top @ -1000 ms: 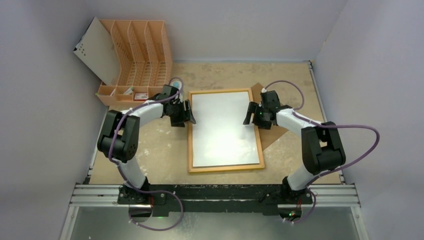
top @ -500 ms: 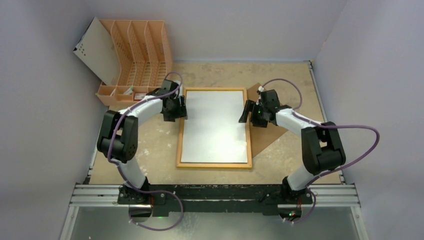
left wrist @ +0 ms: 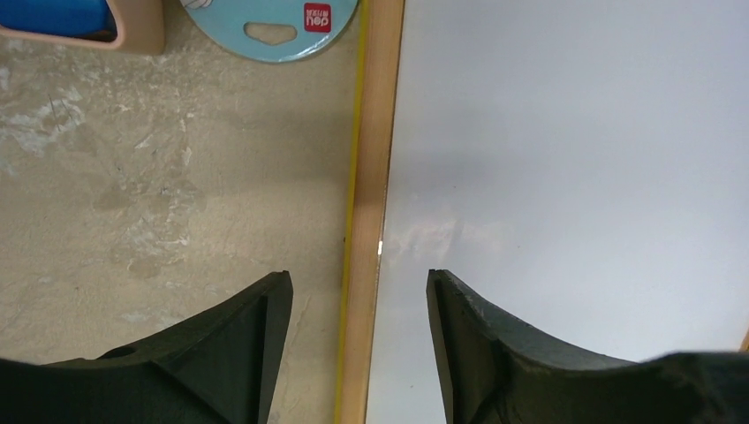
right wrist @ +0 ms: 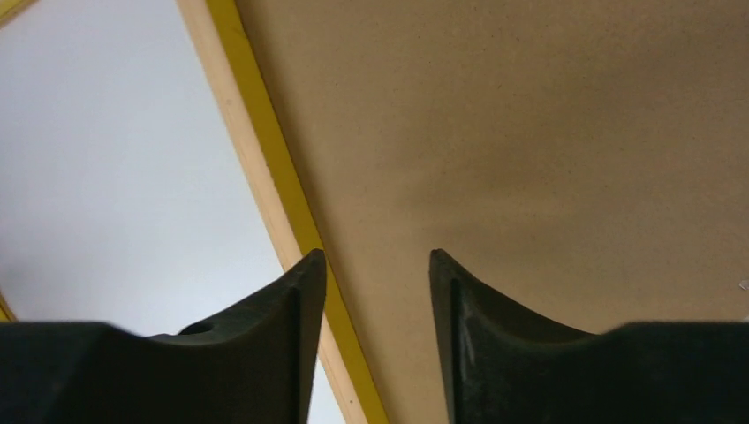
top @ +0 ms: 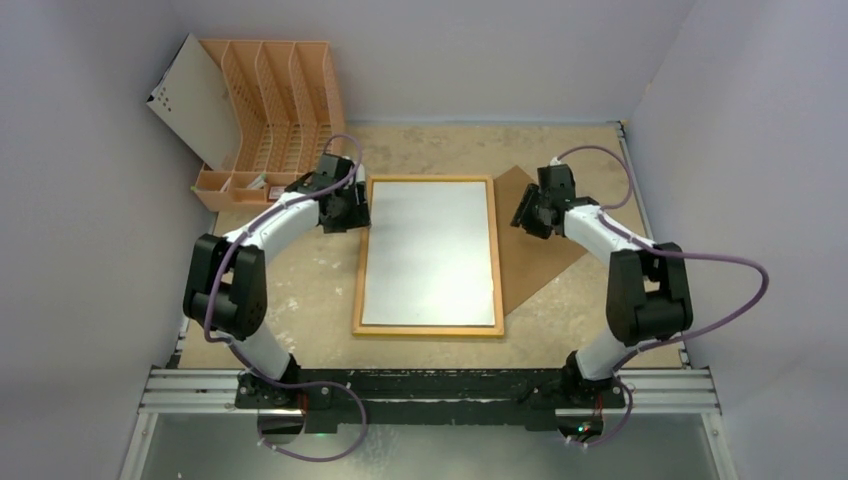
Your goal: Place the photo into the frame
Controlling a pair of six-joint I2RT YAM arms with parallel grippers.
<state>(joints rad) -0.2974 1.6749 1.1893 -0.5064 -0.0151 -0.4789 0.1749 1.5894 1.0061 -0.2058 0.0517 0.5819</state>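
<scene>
The frame (top: 359,262) lies flat, back side up, in the middle of the table. The photo (top: 430,250) lies inside it, plain white side up. My left gripper (top: 353,208) is open; its jaws stand either side of the frame's left rail (left wrist: 366,177) without touching it, with the photo (left wrist: 565,159) to the right. My right gripper (top: 527,214) is open and empty, off the frame's right rail (right wrist: 265,159) and above the brown backing board (right wrist: 530,132). The photo's white surface (right wrist: 115,150) shows beside that rail.
The brown backing board (top: 537,255) lies partly under the frame's right side. An orange slotted file rack (top: 285,100) and a leaning white board (top: 195,100) stand at the back left, with a light-blue round thing (left wrist: 269,26) by the rack's base.
The frame with the photo slid left and straightened. My right gripper then drew back right, off the frame and over the backing board. My left gripper shifted slightly back along the left rail.
</scene>
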